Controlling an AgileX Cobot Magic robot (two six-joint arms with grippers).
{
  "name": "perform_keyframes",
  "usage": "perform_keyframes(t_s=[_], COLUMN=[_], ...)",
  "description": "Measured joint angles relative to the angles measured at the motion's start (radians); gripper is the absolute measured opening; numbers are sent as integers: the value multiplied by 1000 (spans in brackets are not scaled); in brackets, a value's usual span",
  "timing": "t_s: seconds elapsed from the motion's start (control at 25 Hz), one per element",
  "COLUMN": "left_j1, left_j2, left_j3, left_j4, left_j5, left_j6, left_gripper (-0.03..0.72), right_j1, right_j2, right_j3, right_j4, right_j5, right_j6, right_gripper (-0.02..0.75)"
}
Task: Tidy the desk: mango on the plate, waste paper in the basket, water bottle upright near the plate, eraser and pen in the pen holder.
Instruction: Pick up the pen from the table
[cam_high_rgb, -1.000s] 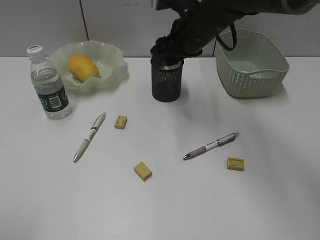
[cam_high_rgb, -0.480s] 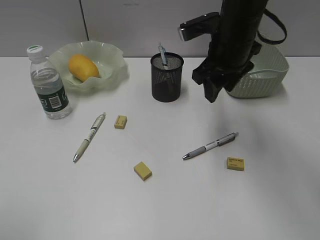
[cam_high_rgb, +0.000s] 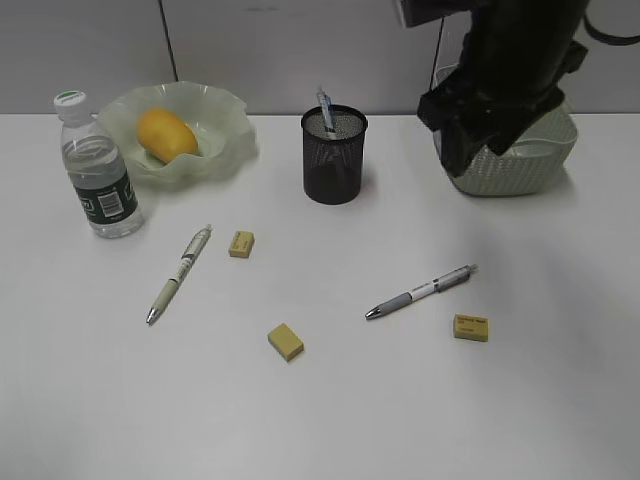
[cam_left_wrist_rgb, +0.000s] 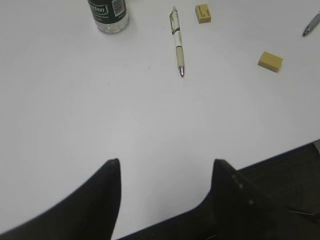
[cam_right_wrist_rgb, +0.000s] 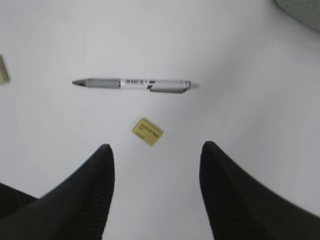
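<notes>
Claw (cam_right_wrist_rgb: 155, 165) on your right arm is spread and empty, hanging over bare desk (cam_high_rgb: 330, 400). Just ahead of its tips lies an eraser (cam_right_wrist_rgb: 148, 132), and a little beyond that a grey pen (cam_right_wrist_rgb: 135, 84) lying crosswise. Your left claw (cam_left_wrist_rgb: 165, 170) is spread too, holding nothing; a white pen (cam_left_wrist_rgb: 177, 42) and two more erasers (cam_left_wrist_rgb: 270, 61) lie well ahead of it, and the bottle (cam_high_rgb: 98, 170) stands upright farther off.

Judging by looks, the grey pen is light, stiff and smooth, so it could roll or skid if you nudge it. Take it across the barrel at the grip section near the tip, where the surface should be less slick, and close square to its length. The eraser should be light and slightly grippy; pinch its two long sides.

Half a second ago your right arm hung lower and nearer the holder (cam_high_rgb: 334, 155); now it has risen and swung away toward the basket (cam_high_rgb: 545, 160). A second ago it was over the holder, which now shows a pen (cam_high_rgb: 325, 112) standing in it. The mango (cam_high_rgb: 166, 134) sits on the plate (cam_high_rgb: 225, 110), unchanged.
</notes>
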Motion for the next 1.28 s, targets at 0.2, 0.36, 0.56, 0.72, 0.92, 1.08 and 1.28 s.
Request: perform_keyframes(t_s=[0.2,0.36,0.56,0.72,0.92,1.08,1.28], left_j1=[0,0,0,0,0,0,0], left_j2=[0,0,0,0,0,0,0], left_j3=[0,0,0,0,0,0,0], left_j4=[0,0,0,0,0,0,0], left_j5=[0,0,0,0,0,0,0], left_j6=[0,0,0,0,0,0,0], left_gripper=[435,435,435,435,435,435,435], right_j1=[0,0,0,0,0,0,0], right_j2=[-192,-349,-558,-707,-892,-1051,-1212], right_j3=[205,413,646,768,870,942,1007], right_j4=[22,41,41,41,41,41,41], right_j5=[0,-23,-82,-111,-117,-119,-119], right_j6=[14,17,44,53,53,53,59], right_gripper=[438,438,438,438,438,479,526])
